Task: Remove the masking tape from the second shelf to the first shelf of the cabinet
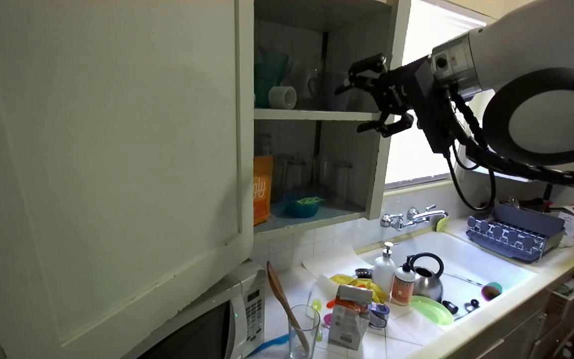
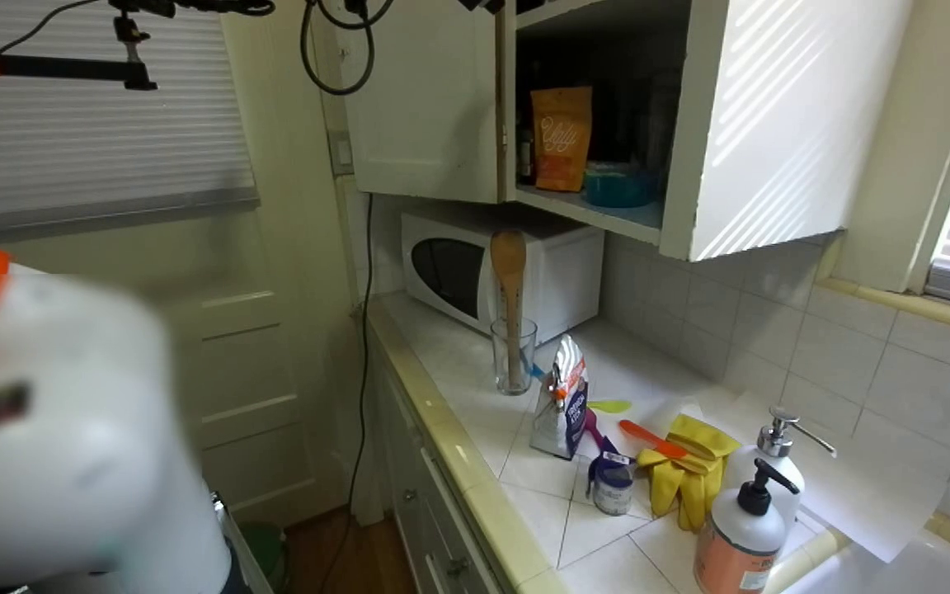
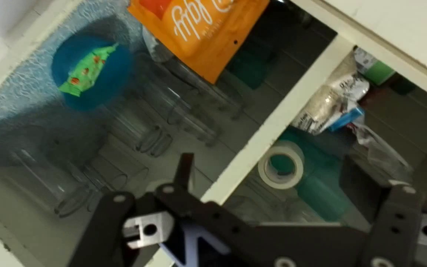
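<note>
Masking tape (image 1: 278,98) ahead of the gripper (image 1: 349,109), standing on edge, borne by the second shelf (image 1: 312,115); jaws spread wide, nothing held, presumably to straddle it.

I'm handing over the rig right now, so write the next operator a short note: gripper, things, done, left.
Gripper: open and empty, in front of the cabinet.
Things: the masking tape roll stands on its edge on the second shelf; the first shelf, below, bears an orange Ugly pouch and a teal bowl, among others.
Done: the cabinet door is open; the roll is not yet gripped.
Left: grip it, lower it to the first shelf, release, probably best clear of pouch and bowl.
</note>
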Controlling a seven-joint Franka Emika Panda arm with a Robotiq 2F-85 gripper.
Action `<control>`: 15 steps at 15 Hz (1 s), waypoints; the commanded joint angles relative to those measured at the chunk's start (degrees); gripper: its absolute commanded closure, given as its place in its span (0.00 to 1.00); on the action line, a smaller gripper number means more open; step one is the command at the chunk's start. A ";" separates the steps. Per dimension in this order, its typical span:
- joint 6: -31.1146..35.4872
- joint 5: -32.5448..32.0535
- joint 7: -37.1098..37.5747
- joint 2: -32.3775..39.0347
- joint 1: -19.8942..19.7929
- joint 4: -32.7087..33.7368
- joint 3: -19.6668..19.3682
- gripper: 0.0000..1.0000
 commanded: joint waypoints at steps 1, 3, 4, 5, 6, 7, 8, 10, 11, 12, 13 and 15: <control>8.02 0.48 1.61 2.67 -4.05 2.43 1.90 0.00; 12.37 0.68 1.53 3.97 -6.36 3.45 3.00 0.00; 13.99 0.63 1.75 4.47 -8.28 4.17 3.97 0.00; 15.51 0.82 1.48 5.37 -9.35 4.92 4.53 0.00; 16.53 0.99 1.28 6.01 -10.53 5.69 5.19 0.00; 17.46 1.11 1.00 6.89 -11.62 6.53 5.82 0.00; 18.08 1.13 0.62 7.99 -12.66 7.65 6.43 0.00; 18.32 1.11 0.35 9.89 -14.48 9.85 7.55 0.00; 18.23 -0.18 1.52 10.86 -15.40 11.06 8.01 0.00; 17.68 -0.23 1.54 11.81 -16.33 12.44 8.62 0.00; 17.26 -0.30 1.48 12.81 -17.22 13.84 9.17 0.00; 16.54 -0.32 1.60 14.64 -18.96 16.59 10.37 0.00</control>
